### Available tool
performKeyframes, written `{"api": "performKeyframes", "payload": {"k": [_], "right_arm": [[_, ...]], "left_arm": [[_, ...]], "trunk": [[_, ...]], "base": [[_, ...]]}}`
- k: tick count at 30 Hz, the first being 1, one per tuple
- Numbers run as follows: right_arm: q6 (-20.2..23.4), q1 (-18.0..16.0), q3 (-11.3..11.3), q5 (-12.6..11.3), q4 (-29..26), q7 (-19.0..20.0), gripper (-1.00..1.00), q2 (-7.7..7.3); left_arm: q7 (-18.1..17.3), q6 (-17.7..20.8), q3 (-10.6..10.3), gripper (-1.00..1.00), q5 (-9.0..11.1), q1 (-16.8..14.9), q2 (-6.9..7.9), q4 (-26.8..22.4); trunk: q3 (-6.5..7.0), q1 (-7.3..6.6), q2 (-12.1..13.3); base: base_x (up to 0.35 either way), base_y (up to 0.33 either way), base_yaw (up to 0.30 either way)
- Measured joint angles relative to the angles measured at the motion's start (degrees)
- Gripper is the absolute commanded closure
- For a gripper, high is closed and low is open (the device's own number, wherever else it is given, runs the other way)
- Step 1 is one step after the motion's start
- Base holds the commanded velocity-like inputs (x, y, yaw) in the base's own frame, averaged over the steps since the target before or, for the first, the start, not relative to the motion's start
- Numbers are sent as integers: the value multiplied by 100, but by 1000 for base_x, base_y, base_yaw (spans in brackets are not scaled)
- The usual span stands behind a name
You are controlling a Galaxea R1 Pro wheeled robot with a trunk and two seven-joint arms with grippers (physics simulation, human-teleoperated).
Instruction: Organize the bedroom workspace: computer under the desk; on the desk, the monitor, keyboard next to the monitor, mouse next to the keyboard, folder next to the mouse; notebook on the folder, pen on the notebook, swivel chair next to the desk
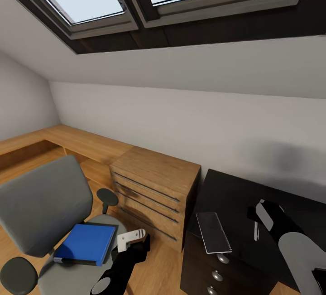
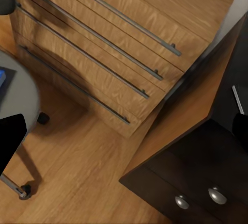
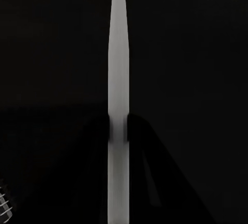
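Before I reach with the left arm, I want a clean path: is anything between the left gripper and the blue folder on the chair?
Nothing visible. The left gripper hovers to the right of the chair seat, over the floor; the armrest sits farther back, off that line.

desk (image 1: 235, 195): cut by right edge | swivel chair (image 1: 40, 204): base cut off | right pincer (image 1: 256, 231): jaws hidden

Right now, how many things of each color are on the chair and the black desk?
Blue: 1, the folder on the swivel chair.
White: 0, the pen is in my right gripper.
Grey: 1, flat item at the desk's edge.
Total: 2.
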Motion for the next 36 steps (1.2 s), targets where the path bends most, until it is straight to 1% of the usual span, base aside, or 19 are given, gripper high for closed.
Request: {"api": "performKeyframes", "payload": {"k": [2, 3, 15, 19, 21, 22, 23, 25, 26, 28, 30, 31, 32, 33, 36], "right_arm": [[1, 0, 0, 0, -1, 0, 100, 1], [1, 0, 0, 0, -1, 0, -100, 1], [-3, 0, -5, -10, -18, 11, -100, -6], [17, 0, -15, -19, -209, 0, -100, -5], [67, 0, -27, -32, -439, -2, -100, -2], [339, 5, -36, -58, -902, -2, -100, 7], [431, 9, -39, -66, -1033, -3, -100, 9], [783, 24, -45, -97, -1513, -4, -100, 30], [874, 30, -46, -110, -1651, -5, -100, 47], [1045, 40, -47, -144, -1920, -10, -100, 98], [1386, 82, -48, -209, -2404, -29, -100, 259], [1592, 181, -49, -238, -2694, -37, -100, 396], [1648, 228, -49, -222, -2790, -40, -100, 449], [1714, 331, -49, -223, -2968, -47, -100, 550], [1781, 477, -50, -206, -3240, -78, -100, 697]], "left_arm": [[0, 3, 0, -100, 1, 0, 0, 0], [0, 3, 0, -100, 3, 0, 0, 0], [0, 6, 0, -100, 8, 0, 1, 11], [0, 6, 2, -100, 9, 0, 1, 21], [0, 6, 7, -100, 9, 0, 5, 25], [0, 6, 19, -100, 9, 0, 8, 32], [0, 6, 21, -100, 9, 0, 8, 33], [0, 6, 24, -100, 9, 0, 9, 34], [0, 6, 25, -100, 9, 0, 9, 34], [0, 6, 25, -100, 11, 0, 9, 35], [0, 6, 26, -100, 11, 0, 9, 35], [0, 5, 27, -100, 11, 0, 9, 35], [0, 5, 29, -100, 11, 0, 9, 35], [0, 5, 32, -100, 10, 1, 10, 34], [-1, 5, 34, -100, 10, 1, 10, 34]], "trunk": [[0, 0, 0], [0, 0, 0], [0, 0, 0], [0, 0, 0], [0, 0, 0], [1, 0, -1], [0, 0, 0], [0, 0, -1], [0, 0, 0], [0, 0, 0], [0, 0, 0], [0, 0, 0], [0, 0, 0], [0, 0, 0], [0, 0, 0]], "base": [[0, 0, 0], [0, 0, 0], [0, 0, 0], [0, 0, 0], [0, 0, 0], [0, 0, 0], [0, 0, 0], [0, 0, 0], [0, 0, 0], [0, 0, 0], [0, 0, 34], [0, 0, 106], [0, 0, 168], [0, 0, 190], [0, 0, 224]]}}
